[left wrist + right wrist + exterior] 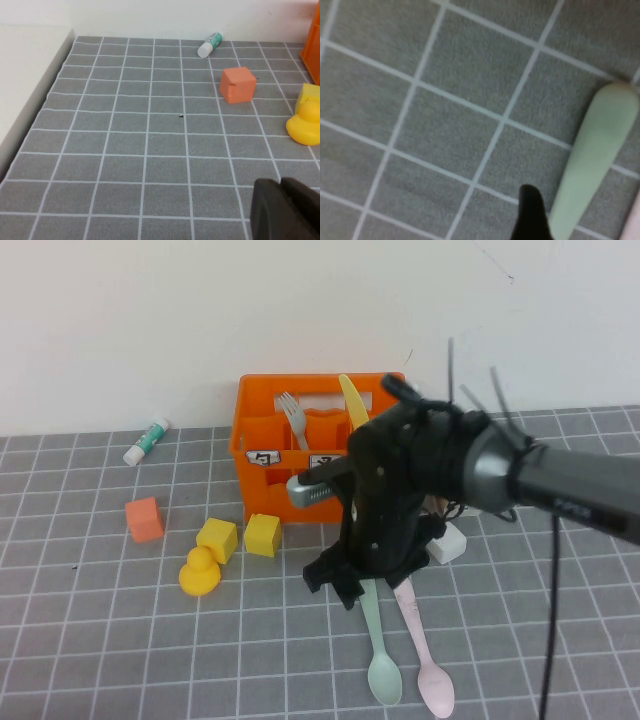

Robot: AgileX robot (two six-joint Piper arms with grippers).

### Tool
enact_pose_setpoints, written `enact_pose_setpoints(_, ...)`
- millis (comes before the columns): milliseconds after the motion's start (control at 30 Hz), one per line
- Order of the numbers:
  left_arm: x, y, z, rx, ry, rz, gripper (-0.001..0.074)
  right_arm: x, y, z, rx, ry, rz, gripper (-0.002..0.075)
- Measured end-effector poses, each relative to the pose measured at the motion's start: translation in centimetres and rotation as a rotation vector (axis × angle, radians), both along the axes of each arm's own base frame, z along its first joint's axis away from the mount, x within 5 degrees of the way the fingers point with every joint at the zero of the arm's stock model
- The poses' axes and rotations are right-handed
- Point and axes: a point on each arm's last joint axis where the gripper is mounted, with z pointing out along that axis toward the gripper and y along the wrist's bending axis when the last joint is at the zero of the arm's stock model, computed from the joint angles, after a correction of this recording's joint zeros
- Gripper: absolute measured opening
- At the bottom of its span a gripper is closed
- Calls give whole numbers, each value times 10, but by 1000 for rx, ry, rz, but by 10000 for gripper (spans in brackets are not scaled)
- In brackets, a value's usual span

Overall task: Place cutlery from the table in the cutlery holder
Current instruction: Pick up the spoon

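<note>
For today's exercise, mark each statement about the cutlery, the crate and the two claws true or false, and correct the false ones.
1. A grey fork and a yellow knife stand in the orange cutlery holder. True.
2. The mint-green spoon is already in the holder. False: it lies on the table, beside the pink spoon.
3. The right claw is low over the mint-green spoon's handle. True.
4. The left claw is holding the yellow duck. False: it holds nothing, and the duck sits apart from it.
5. The orange cube is stacked on a yellow cube. False: it sits alone on the table.
</note>
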Motion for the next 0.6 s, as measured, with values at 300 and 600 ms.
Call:
enact_pose_setpoints(300, 0, 0, 0, 0, 0, 0, -1, -1, 5, -24, -72, 54, -16, 421)
enact_pose_setpoints(600, 0, 0, 0, 4, 1, -1, -1, -2, 7, -39, -80, 88, -40, 268)
